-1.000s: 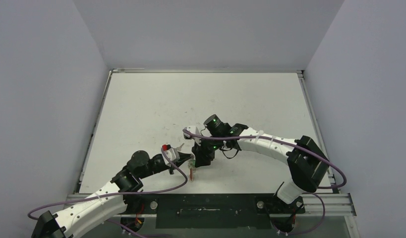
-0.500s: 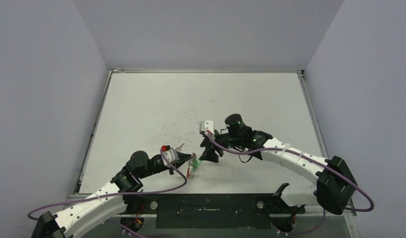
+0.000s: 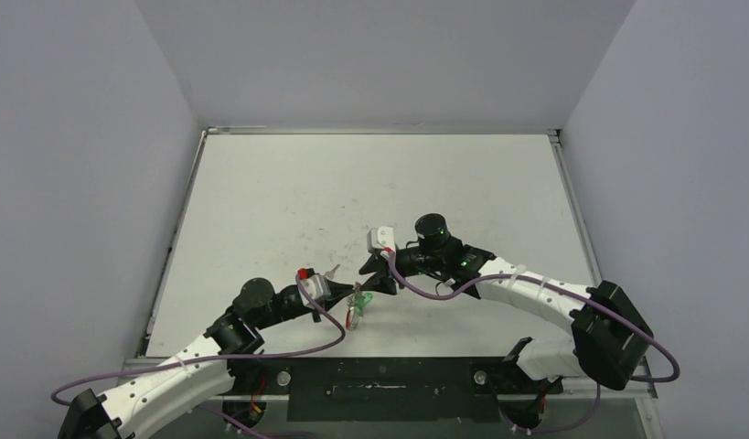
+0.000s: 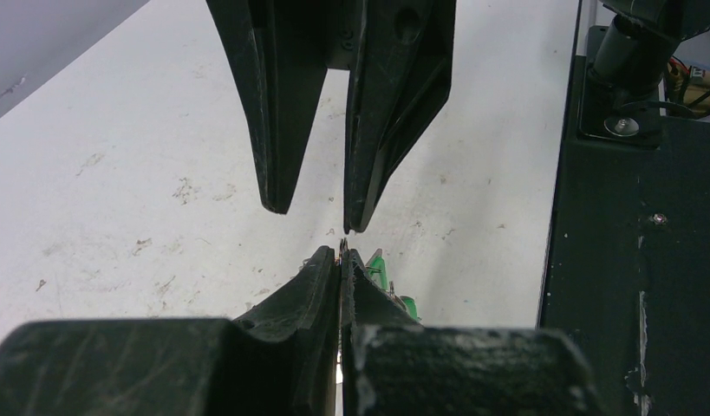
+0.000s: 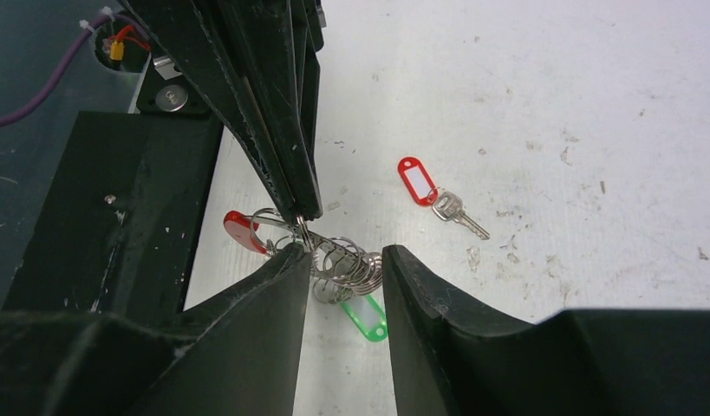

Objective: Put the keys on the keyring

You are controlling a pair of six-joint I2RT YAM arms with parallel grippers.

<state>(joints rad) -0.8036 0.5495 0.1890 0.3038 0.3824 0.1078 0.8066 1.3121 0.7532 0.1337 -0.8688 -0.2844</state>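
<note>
My left gripper (image 4: 342,251) is shut on the thin wire of the keyring (image 5: 347,267) and holds it well above the table near the front edge. The ring's red arc (image 5: 240,232) points toward the bases. A green tag (image 5: 367,316) hangs under the silvery loops. My right gripper (image 5: 344,253) is open, its fingertips close to the loop bunch, tip to tip with the left gripper (image 5: 303,212). In the left wrist view nothing sits between the right gripper's (image 4: 316,217) fingers. A key with a red tag (image 5: 418,180) lies loose on the table, left of the keyring (image 3: 355,309) in the top view.
The black mounting plate (image 3: 389,389) runs along the table's near edge, close in front of the keyring. Grey walls enclose the white table (image 3: 370,183) on three sides. Purple cables loop along both arms.
The right arm swung out to the right and its gripper now meets the keyring from the far side, jaws widened then narrowed. Left gripper and keyring stayed put.
</note>
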